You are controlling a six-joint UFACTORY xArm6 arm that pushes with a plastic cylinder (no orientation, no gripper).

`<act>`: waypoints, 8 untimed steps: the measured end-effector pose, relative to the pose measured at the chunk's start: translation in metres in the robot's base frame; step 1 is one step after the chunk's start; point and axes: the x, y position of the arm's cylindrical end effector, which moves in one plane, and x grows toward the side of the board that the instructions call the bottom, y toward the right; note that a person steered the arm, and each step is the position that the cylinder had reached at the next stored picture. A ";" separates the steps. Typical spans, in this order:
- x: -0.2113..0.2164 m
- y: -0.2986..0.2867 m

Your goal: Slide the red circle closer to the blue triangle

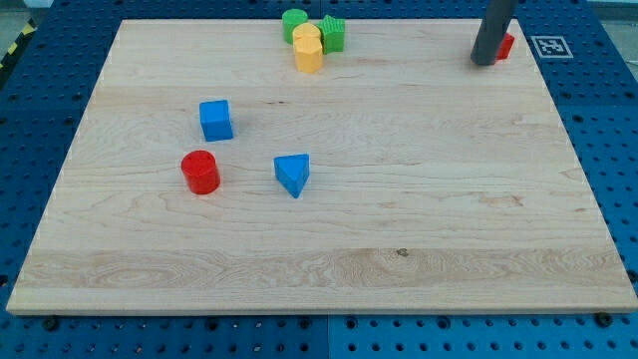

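on the wooden board (329, 249): every block lies flat on the pale plank surface, which sits on a blue perforated table (608, 150); no container shows in the view, so nothing is held inside anything.
red circle (200, 172): a short red cylinder standing upright in the view's left half, just below and to the left of the blue cube, touching no other block.
blue triangle (292, 174): a blue wedge to the view's right of the red circle, at about the same height in the view, with a clear strip of bare wood between the two.
blue cube (215, 120): sits just above the red circle, slightly to its right, apart from it.
top cluster: a green cylinder (294, 23), two yellow blocks (308, 48) and a green star-shaped block (334, 33) crowd together near the view's top edge; the yellow ones are lowest and appear to touch both greens.
red block (506, 46): mostly hidden behind the rod at the view's top right, shape cannot be told.
my tip (484, 62): the dark rod comes down at the view's top right and its end rests right against the hidden red block, well apart from the red circle and the blue triangle.
hand state: the arm ends in a plain rod with nothing that opens or closes, and it clamps nothing.
marker: a black and white tag (551, 46) lies on the table just past the board's top right corner.
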 end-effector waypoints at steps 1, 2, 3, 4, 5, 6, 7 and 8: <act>-0.014 0.013; -0.020 0.022; -0.004 -0.019; 0.038 -0.068; 0.093 -0.117; 0.142 -0.169; 0.173 -0.230; 0.173 -0.291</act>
